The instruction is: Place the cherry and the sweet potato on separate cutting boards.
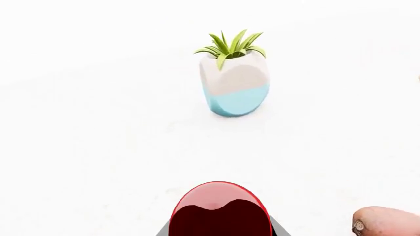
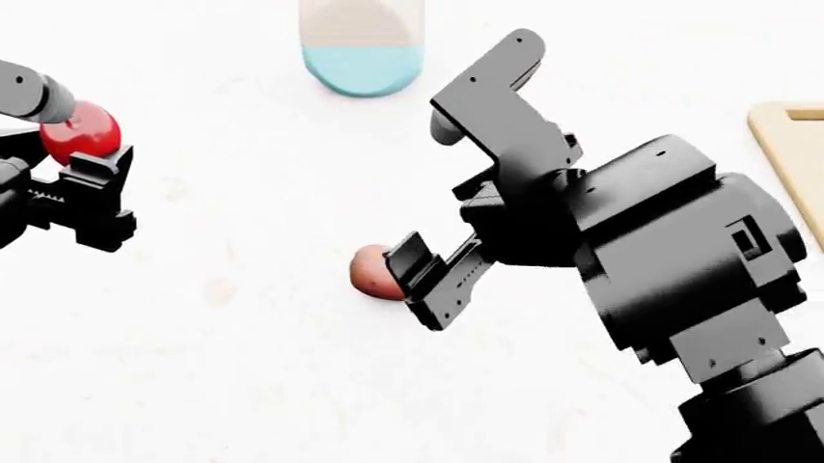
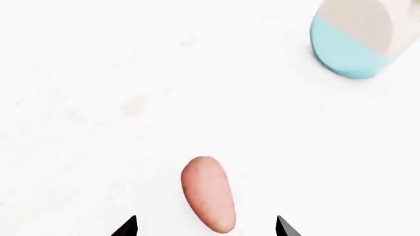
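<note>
Your right gripper [image 2: 431,207] hangs wide open, empty, just over the sweet potato [image 2: 372,271] lying nearer you than the pot [image 2: 362,43]. Your left gripper [image 2: 77,169] clamps the cherry [image 2: 80,135]. One board's [image 2: 792,154] edge shows right of the pot; nothing is placed yet.

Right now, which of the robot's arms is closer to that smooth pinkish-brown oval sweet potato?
The right. Its gripper hangs just over the smooth pinkish-brown oval sweet potato, open jaws either side. The left gripper is far off, shut on the glossy red cherry.
</note>
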`<state>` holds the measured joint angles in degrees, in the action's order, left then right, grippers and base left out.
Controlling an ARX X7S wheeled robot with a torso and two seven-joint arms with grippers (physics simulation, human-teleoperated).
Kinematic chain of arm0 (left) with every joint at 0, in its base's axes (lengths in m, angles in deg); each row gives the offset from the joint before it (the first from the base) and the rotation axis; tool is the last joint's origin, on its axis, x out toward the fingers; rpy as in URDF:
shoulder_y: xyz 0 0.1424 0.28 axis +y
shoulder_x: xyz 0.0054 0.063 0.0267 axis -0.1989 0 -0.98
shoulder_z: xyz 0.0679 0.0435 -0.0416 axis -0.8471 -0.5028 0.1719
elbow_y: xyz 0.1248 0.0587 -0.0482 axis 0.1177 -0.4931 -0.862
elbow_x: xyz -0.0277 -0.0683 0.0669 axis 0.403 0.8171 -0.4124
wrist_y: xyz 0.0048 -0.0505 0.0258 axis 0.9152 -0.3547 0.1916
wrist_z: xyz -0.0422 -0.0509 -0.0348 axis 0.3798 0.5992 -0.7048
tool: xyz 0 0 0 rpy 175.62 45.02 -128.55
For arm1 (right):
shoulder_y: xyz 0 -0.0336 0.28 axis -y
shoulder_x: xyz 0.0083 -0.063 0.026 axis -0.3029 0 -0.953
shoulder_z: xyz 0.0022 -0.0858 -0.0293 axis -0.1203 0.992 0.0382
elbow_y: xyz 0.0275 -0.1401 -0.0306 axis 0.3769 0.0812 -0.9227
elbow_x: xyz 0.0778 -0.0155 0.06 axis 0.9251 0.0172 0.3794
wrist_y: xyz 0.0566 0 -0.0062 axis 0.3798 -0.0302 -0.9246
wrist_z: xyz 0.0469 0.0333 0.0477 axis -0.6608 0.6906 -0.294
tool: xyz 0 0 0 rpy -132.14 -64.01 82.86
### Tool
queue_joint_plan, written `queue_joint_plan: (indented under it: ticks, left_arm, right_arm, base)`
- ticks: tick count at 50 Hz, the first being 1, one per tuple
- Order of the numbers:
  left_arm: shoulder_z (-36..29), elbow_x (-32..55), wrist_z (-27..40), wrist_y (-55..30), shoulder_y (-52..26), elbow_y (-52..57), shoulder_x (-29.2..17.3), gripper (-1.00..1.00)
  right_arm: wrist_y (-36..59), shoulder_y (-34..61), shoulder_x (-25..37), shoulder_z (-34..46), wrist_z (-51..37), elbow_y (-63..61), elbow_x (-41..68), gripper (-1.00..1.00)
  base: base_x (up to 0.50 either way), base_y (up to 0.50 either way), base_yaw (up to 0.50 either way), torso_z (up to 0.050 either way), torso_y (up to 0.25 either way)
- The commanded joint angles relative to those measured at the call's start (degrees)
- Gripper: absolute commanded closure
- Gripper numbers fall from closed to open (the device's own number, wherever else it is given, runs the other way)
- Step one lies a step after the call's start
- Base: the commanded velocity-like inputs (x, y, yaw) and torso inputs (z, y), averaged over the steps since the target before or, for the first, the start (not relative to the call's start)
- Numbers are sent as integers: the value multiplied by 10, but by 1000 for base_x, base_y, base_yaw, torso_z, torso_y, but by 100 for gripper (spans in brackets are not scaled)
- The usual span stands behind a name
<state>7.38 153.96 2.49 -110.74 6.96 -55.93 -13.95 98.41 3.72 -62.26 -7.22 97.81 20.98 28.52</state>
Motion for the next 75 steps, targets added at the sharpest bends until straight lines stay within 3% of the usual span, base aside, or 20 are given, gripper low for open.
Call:
queue_joint_plan:
  ticks: [1, 4, 5, 7, 9, 10, 20, 32, 45, 74, 75]
  left_arm:
    - [20, 31, -5, 22, 13, 3, 1, 100]
    - [36, 30, -19, 55, 25, 21, -8, 100]
    - [22, -10, -15, 57, 18, 45, -16, 100]
    - [30, 29, -22, 44, 17, 39, -11, 100]
    - [53, 61, 16, 53, 25, 23, -6, 100]
    - [31, 22, -5, 47, 12, 33, -9, 100]
    - [43, 42, 13, 43, 12, 22, -12, 100]
    - [33, 20, -5, 50, 18, 37, -18, 100]
    - [36, 26, -23, 42, 15, 43, -40, 100]
    - [32, 17, -30, 44, 17, 46, -36, 100]
    - [40, 31, -17, 45, 19, 38, -35, 100]
  right_arm:
    - [-111, 80, -65, 87, 122, 201, -40, -100]
    - [-154, 92, -97, 100, 126, 274, -57, -100]
    - [-168, 96, -107, 99, 125, 297, -58, -100]
    - [-180, 97, -112, 99, 124, 313, -60, -100]
    - [-186, 98, -116, 99, 123, 325, -62, -100]
    - [-191, 99, -120, 100, 121, 338, -63, -100]
    - [-188, 103, -130, 92, 121, 354, -55, -100]
    - [-289, 121, -179, 97, 123, 491, -73, -100]
    - [-301, 105, -184, 76, 119, 493, -98, -100]
    - [-302, 98, -190, 42, 118, 493, -131, -100]
    - [-304, 98, -190, 41, 116, 493, -132, 100]
  base:
    - [0, 0, 0, 0, 0]
    - [0, 0, 0, 0, 0]
    - [0, 0, 0, 0, 0]
    - [0, 0, 0, 0, 0]
    - [0, 0, 0, 0, 0]
    - [0, 0, 0, 0, 0]
    - [0, 0, 0, 0, 0]
    - [0, 0, 0, 0, 0]
    - [0, 0, 0, 2, -99]
    - [0, 0, 0, 3, -117]
    - [0, 0, 0, 0, 0]
